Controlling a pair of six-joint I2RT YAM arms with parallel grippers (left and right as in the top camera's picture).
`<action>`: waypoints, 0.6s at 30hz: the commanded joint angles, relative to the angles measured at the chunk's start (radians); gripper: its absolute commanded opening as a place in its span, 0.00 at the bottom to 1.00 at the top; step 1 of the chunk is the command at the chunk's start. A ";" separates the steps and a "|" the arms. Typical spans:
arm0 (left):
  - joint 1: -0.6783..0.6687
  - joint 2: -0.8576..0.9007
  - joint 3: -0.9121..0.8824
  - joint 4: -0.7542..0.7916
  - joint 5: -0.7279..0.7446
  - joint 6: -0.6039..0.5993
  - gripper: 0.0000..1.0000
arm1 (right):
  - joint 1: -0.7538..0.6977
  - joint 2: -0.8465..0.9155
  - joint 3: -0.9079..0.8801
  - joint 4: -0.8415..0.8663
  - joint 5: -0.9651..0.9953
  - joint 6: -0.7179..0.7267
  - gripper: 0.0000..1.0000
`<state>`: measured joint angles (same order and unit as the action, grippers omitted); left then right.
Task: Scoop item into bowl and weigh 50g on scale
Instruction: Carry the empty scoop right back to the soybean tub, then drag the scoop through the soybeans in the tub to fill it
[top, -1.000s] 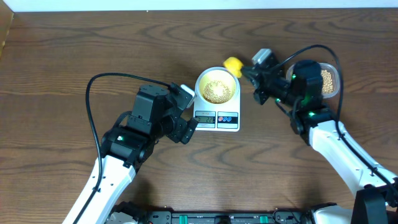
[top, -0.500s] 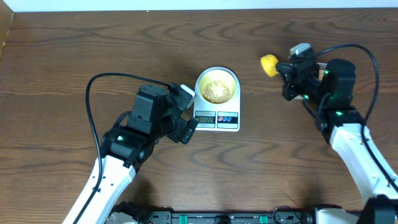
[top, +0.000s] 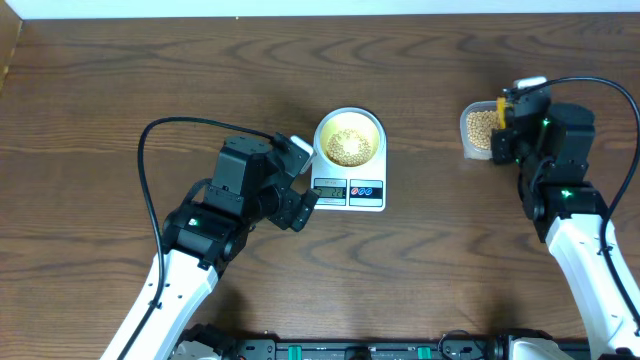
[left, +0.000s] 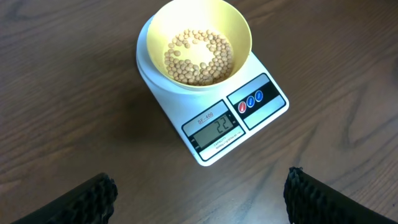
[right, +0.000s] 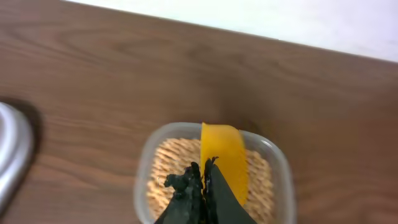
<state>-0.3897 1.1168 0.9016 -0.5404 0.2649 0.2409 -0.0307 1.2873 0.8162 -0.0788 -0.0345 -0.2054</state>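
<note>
While atop one scale (left: 217, 127), one bowl (left: 236, 28)

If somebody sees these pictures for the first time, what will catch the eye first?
The pale-yellow bowl, with soybean-like beans in it, stands on the white scale at the middle of the table; its display reads 22. At the far right, the shut right tool holds a yellow scoop at a clear container of beans.
</note>
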 joint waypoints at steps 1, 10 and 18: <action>0.004 0.002 -0.016 0.003 0.015 0.013 0.88 | -0.017 0.005 0.000 -0.021 0.107 -0.027 0.01; 0.004 0.002 -0.016 0.003 0.015 0.013 0.88 | -0.038 0.113 0.000 -0.003 0.108 -0.028 0.01; 0.004 0.002 -0.016 0.003 0.015 0.013 0.88 | -0.042 0.161 0.000 0.035 0.111 -0.028 0.01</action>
<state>-0.3897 1.1168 0.9016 -0.5404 0.2649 0.2409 -0.0635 1.4338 0.8158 -0.0574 0.0624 -0.2203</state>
